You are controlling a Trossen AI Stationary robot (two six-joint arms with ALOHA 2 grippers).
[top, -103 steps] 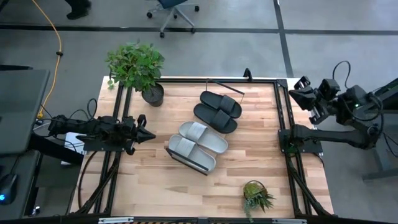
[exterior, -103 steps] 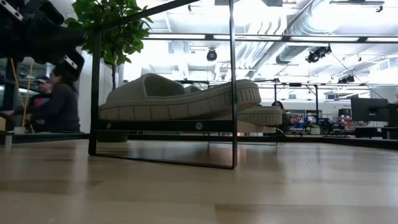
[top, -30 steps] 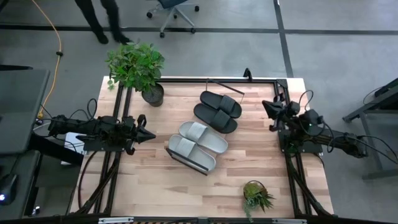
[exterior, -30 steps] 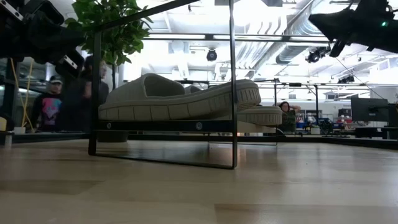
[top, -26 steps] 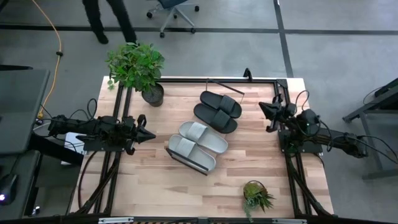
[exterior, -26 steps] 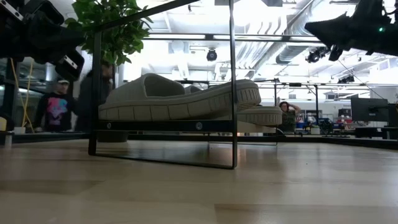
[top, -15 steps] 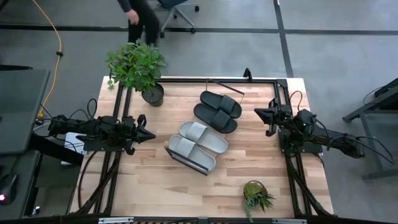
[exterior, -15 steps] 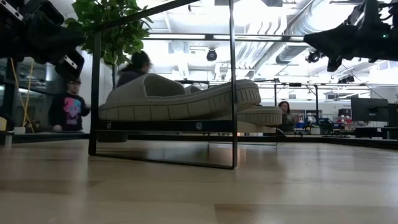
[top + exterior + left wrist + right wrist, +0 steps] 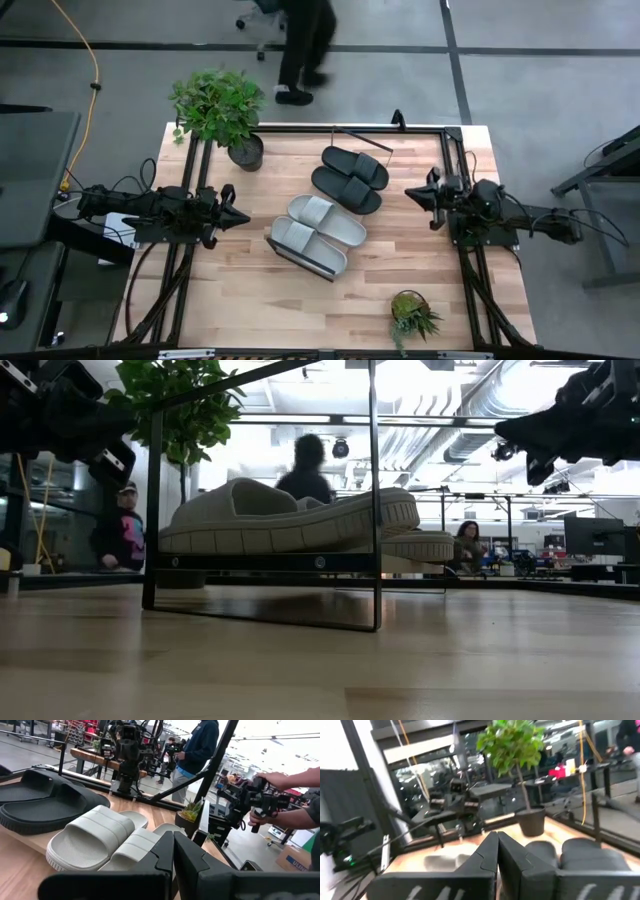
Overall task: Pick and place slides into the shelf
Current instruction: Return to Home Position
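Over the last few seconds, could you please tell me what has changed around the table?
The right gripper came down from high above the table's right side to hang lower over it, shut and empty. A person walked rightward across the floor beyond the table. The left gripper, grey-green slides and black slides stayed put.
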